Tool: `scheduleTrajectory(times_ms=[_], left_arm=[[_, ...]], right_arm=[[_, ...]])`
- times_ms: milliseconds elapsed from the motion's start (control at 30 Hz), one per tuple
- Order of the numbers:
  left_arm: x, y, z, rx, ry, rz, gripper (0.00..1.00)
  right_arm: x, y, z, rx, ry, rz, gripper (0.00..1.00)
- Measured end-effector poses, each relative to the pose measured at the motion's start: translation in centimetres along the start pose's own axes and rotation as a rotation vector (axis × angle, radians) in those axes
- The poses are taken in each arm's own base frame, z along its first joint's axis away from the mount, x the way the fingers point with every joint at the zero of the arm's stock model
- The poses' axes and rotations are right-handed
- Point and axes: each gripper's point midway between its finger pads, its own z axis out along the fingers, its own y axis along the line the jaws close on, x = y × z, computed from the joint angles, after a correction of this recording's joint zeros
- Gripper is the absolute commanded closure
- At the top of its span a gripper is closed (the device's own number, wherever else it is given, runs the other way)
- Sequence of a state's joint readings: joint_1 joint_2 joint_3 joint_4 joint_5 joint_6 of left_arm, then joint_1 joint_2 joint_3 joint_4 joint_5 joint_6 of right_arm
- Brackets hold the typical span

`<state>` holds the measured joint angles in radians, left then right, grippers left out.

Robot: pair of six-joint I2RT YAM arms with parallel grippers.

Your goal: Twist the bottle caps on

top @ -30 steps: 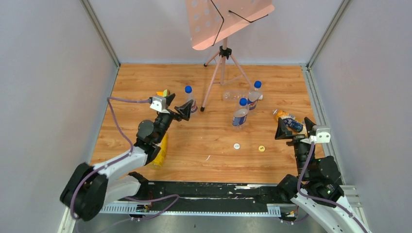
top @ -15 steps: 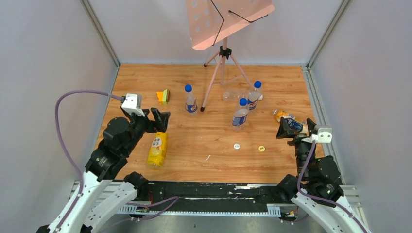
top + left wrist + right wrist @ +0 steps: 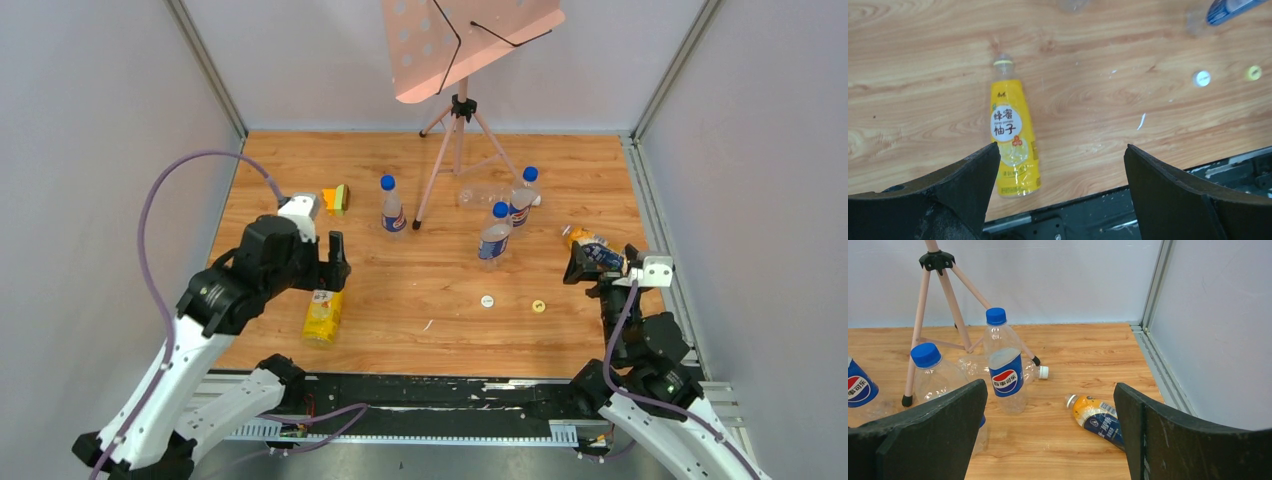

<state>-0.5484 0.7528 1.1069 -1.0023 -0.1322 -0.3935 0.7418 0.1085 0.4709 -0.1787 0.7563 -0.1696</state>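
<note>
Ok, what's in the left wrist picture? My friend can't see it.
A yellow bottle lies capless on the wooden table, below the black fingers of the open left gripper. A white cap and a yellow cap lie loose farther right.

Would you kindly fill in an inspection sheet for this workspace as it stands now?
Surface: wooden tabletop, a few white flecks.
Job's things: yellow plastic bottle lying uncapped; orange-and-blue bottle lying, apparently uncapped; three clear blue-capped bottles upright; fourth clear bottle lying, white-capped; small white cap and small yellow cap loose, apart.
Clutter: orange-and-green block; pink music stand on a tripod.
Grippers: left gripper open, empty, near the yellow bottle; right gripper open, empty.
Cables: purple cable looping off the left arm; another along the right arm.
Surroundings: grey panel walls.
</note>
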Motion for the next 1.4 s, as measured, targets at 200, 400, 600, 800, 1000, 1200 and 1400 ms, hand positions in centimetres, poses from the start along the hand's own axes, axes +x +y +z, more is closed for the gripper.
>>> scheduleTrajectory(times_ms=[200, 400, 600, 800, 1000, 1200, 1400], left_arm=[[1.7, 0.4, 3.0, -0.062, 0.169, 0.058, 0.0], [2.0, 0.6, 3.7, -0.076, 0.179, 0.053, 0.0], [4.5, 1.4, 5.6, -0.132, 0.232, -0.01, 0.0], [7.4, 3.2, 8.9, -0.246, 0.299, -0.068, 0.0], [10.5, 6.0, 10.5, -0.364, 0.365, -0.153, 0.0], [13.1, 7.8, 11.8, -0.435, 0.42, -0.2, 0.0], [15.0, 8.7, 13.3, -0.459, 0.48, -0.232, 0.09]], right_arm=[[0.8, 0.5, 0.4, -0.005, 0.031, -0.03, 0.0], [1.0, 0.6, 0.7, -0.007, 0.039, -0.044, 0.0], [1.5, 1.6, 0.9, -0.062, 0.038, -0.033, 0.0], [1.1, 3.3, 0.7, -0.153, 0.022, 0.032, 0.0], [-0.2, 3.9, -0.1, -0.206, -0.024, 0.104, 0.0], [-1.2, 3.7, -0.6, -0.219, -0.063, 0.147, 0.0], [-1.1, 3.7, -0.7, -0.218, -0.059, 0.163, 0.0]])
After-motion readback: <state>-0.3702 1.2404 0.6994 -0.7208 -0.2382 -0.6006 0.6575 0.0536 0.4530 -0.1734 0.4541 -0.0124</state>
